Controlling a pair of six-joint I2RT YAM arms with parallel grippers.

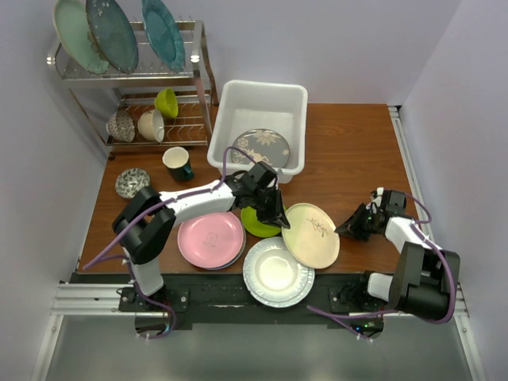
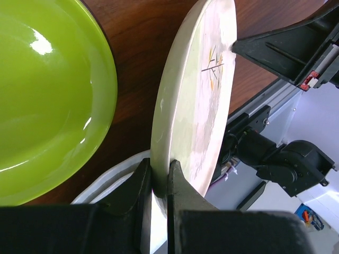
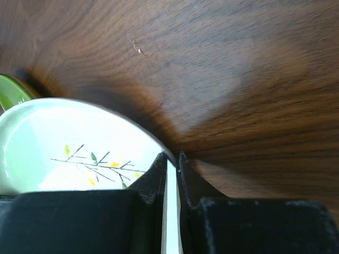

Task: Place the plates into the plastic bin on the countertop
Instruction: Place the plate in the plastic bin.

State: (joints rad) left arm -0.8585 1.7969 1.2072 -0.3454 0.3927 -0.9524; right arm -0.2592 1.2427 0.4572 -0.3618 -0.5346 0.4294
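My left gripper (image 1: 279,218) is shut on the left rim of the cream plate (image 1: 313,238), which is tilted up off the countertop (image 1: 349,159). In the left wrist view the jaws (image 2: 159,177) pinch that rim, with the plate (image 2: 196,106) standing on edge. My right gripper (image 1: 341,230) is at the plate's right rim; in the right wrist view its nearly closed jaws (image 3: 172,159) have the rim (image 3: 69,143) between them. The lime green plate (image 1: 255,225), pink plate (image 1: 210,238) and white fluted plate (image 1: 278,274) lie nearby. The white plastic bin (image 1: 298,99) holds a grey plate (image 1: 262,147).
A wire dish rack (image 1: 135,79) at the back left holds large teal plates and small bowls. A dark mug (image 1: 178,163) and a speckled bowl (image 1: 131,182) stand left of the bin. The left arm stretches across the front of the bin.
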